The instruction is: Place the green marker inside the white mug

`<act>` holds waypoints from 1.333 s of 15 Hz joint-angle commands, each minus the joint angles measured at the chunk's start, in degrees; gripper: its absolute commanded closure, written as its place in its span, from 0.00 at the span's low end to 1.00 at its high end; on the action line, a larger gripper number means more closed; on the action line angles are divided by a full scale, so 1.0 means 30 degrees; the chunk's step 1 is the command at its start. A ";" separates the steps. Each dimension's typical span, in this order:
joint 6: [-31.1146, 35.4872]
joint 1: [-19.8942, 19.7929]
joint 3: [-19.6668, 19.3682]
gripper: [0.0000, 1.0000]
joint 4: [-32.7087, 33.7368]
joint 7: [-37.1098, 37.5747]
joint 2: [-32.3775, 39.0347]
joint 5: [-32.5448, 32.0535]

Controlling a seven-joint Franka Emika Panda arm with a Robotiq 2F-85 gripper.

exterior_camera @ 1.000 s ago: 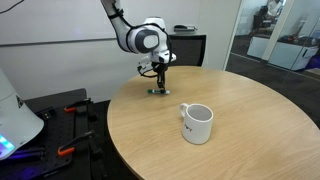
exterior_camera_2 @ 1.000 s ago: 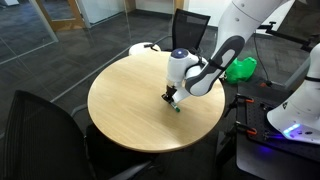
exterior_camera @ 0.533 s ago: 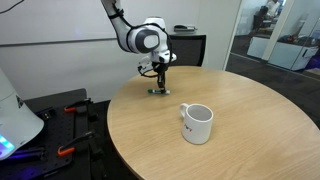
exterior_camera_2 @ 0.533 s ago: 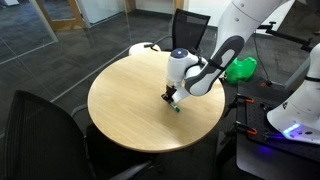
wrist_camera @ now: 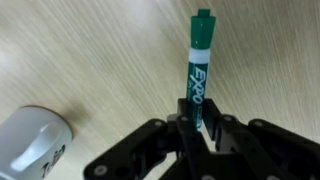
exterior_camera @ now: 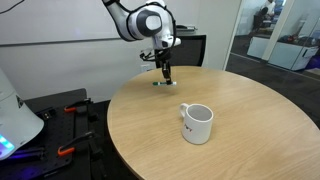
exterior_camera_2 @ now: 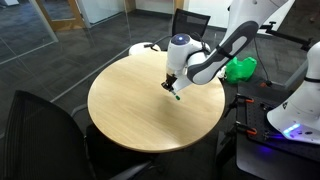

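Observation:
My gripper [wrist_camera: 198, 125] is shut on the green marker [wrist_camera: 198, 70], which sticks out past the fingertips with its cap end pointing away. In both exterior views the gripper [exterior_camera: 163, 72] [exterior_camera_2: 172, 86] holds the marker [exterior_camera: 162, 81] [exterior_camera_2: 177, 95] a little above the round wooden table, near its middle. The white mug [exterior_camera: 197, 123] stands upright on the table with its handle to the side and a small dark mark on it, well apart from the gripper. It also shows at the lower left of the wrist view [wrist_camera: 32, 148].
The round wooden table [exterior_camera: 250, 115] [exterior_camera_2: 125, 100] carries only the mug. Black office chairs [exterior_camera_2: 185, 28] [exterior_camera_2: 40, 130] stand around it. A green object [exterior_camera_2: 240, 68] and my own white base [exterior_camera_2: 295, 110] sit beside the table.
The gripper has risen from the table surface with the green marker in it. The mug has not moved.

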 commanded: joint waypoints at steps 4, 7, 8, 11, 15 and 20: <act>-0.5282 0.1265 -0.1577 0.95 -0.0111 0.7114 -0.3322 -0.7120; -0.8592 0.0068 0.0047 0.95 0.0404 0.9814 -0.4128 -0.9381; -0.9655 -0.0338 0.0651 0.95 0.0595 1.0523 -0.4294 -0.9838; -1.2047 -0.1584 0.2343 0.95 0.1041 1.1861 -0.4653 -1.0853; -1.1636 -0.2953 0.3788 0.80 0.1031 1.1351 -0.4480 -1.0749; -1.2369 -0.3181 0.3875 0.95 0.1265 1.3276 -0.4309 -1.1503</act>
